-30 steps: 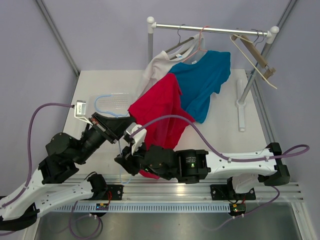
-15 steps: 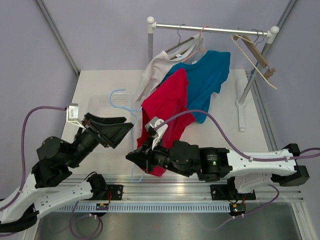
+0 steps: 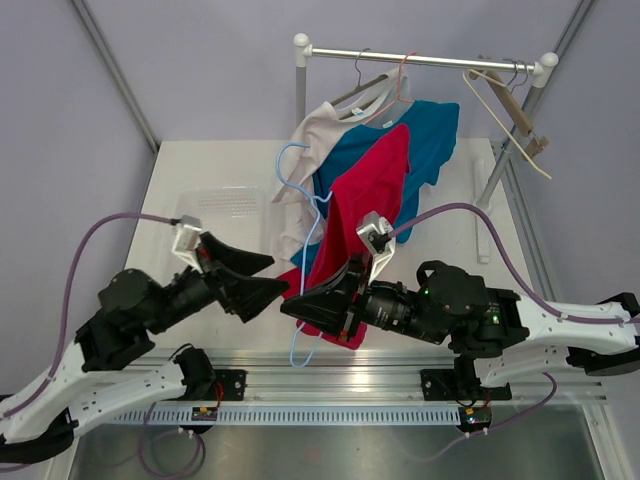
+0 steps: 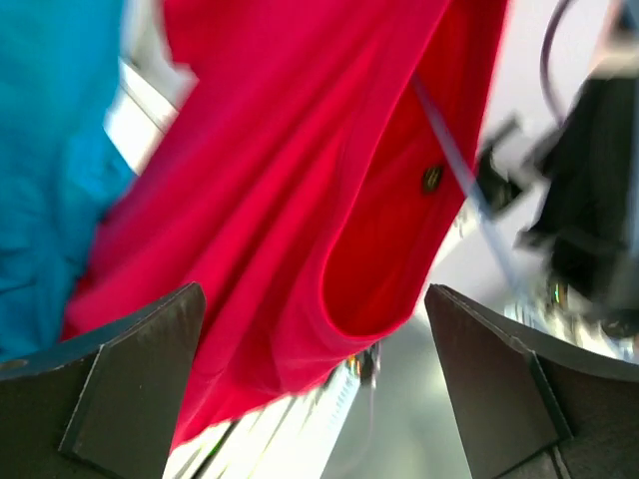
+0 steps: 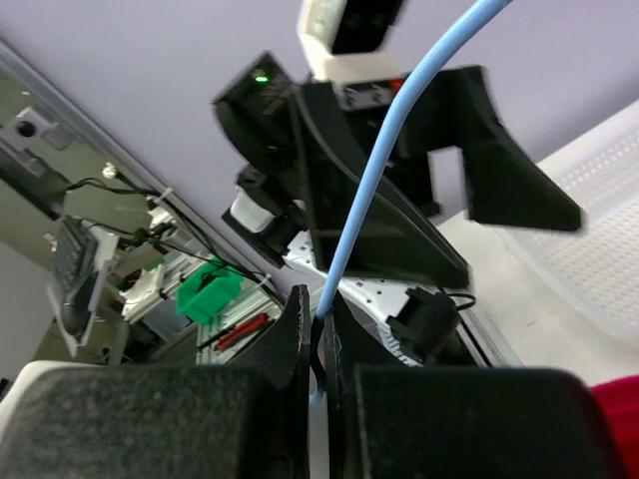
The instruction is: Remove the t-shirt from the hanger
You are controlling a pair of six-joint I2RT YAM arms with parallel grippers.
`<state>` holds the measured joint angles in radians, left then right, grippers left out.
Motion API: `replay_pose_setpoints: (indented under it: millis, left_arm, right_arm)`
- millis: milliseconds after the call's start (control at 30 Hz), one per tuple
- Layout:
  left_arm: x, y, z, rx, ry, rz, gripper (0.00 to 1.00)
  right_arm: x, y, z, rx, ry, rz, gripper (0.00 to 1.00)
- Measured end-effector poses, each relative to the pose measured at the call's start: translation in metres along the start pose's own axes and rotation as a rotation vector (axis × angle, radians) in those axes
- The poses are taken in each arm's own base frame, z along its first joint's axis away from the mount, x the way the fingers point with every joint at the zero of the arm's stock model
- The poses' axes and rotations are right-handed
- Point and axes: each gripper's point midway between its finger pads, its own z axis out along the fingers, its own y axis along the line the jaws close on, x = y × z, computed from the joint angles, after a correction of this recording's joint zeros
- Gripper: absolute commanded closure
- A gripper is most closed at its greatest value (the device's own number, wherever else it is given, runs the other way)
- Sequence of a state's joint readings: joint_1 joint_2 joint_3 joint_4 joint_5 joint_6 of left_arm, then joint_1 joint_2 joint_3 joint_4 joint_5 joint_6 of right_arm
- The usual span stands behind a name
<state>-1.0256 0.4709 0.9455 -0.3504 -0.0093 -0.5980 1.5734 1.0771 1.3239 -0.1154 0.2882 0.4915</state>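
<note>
The red t-shirt [image 3: 370,190] hangs in a long fold from near the rail down to my right arm. It fills the left wrist view [image 4: 300,200]. The light blue wire hanger [image 3: 318,200] stands upright beside it, hook at the top. My right gripper [image 3: 292,306] is shut on the hanger's lower wire [image 5: 349,249], which runs up between the pads of the right gripper [image 5: 318,344]. My left gripper [image 3: 270,278] stands open just left of the shirt; between the fingers of the left gripper [image 4: 315,399] nothing is held. Whether the shirt still sits on the hanger is hidden.
A rail [image 3: 420,60] at the back holds a blue t-shirt [image 3: 430,140], a white shirt [image 3: 315,135] and wooden hangers [image 3: 510,105]. A clear tray [image 3: 225,200] lies on the table's left. The rack's right post and foot [image 3: 484,215] stand at the right.
My left gripper has opened and come down slightly. My right gripper has shut on the hanger and raised it upright; the red shirt swung up and to the right.
</note>
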Motion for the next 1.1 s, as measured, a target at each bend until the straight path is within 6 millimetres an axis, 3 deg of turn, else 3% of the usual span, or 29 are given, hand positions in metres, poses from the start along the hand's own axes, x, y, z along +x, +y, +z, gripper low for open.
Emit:
replay_pose_setpoints:
  millis: [167, 300, 500, 600, 633, 667, 700, 733, 767, 800, 967, 1100]
  left_arm:
    - [0.045, 0.007, 0.047, 0.02, 0.19, 0.046, 0.01]
    - [0.064, 0.009, 0.065, 0.038, 0.269, 0.06, 0.01]
    - [0.046, -0.028, 0.094, 0.156, 0.262, 0.081, 0.01]
    - [0.038, -0.036, 0.102, 0.18, 0.236, 0.097, 0.01]
    - [0.035, -0.036, 0.103, 0.174, 0.223, 0.108, 0.07]
    - [0.032, -0.035, 0.104, 0.164, 0.21, 0.117, 0.19]
    - [0.027, -0.033, 0.106, 0.149, 0.191, 0.128, 0.39]
    - [0.021, -0.032, 0.107, 0.134, 0.17, 0.137, 0.74]
    - [0.015, -0.031, 0.109, 0.119, 0.147, 0.15, 0.92]
    - [0.007, -0.029, 0.11, 0.102, 0.12, 0.168, 1.0]
    - [-0.034, -0.018, 0.109, -0.025, -0.004, 0.231, 1.0]
    - [-0.072, -0.004, 0.088, -0.159, -0.103, 0.301, 1.0]
  right_arm:
    - [-0.011, 0.017, -0.009, -0.08, -0.01, 0.029, 1.0]
    - [-0.012, 0.026, -0.014, -0.123, 0.0, 0.049, 1.0]
    - [-0.016, 0.046, -0.02, -0.221, 0.008, 0.072, 1.0]
    - [-0.017, 0.057, -0.023, -0.278, 0.016, 0.086, 1.0]
    - [-0.017, 0.06, -0.024, -0.294, 0.02, 0.091, 1.0]
    - [-0.017, 0.064, -0.026, -0.316, 0.026, 0.098, 1.0]
    - [-0.017, 0.069, -0.028, -0.34, 0.031, 0.106, 1.0]
    - [-0.018, 0.073, -0.03, -0.365, 0.035, 0.114, 1.0]
    - [-0.018, 0.078, -0.033, -0.392, 0.039, 0.124, 1.0]
    - [-0.019, 0.082, -0.036, -0.416, 0.044, 0.131, 1.0]
    - [-0.019, 0.102, -0.055, -0.528, 0.092, 0.178, 1.0]
    - [-0.015, 0.112, -0.069, -0.591, 0.148, 0.204, 1.0]
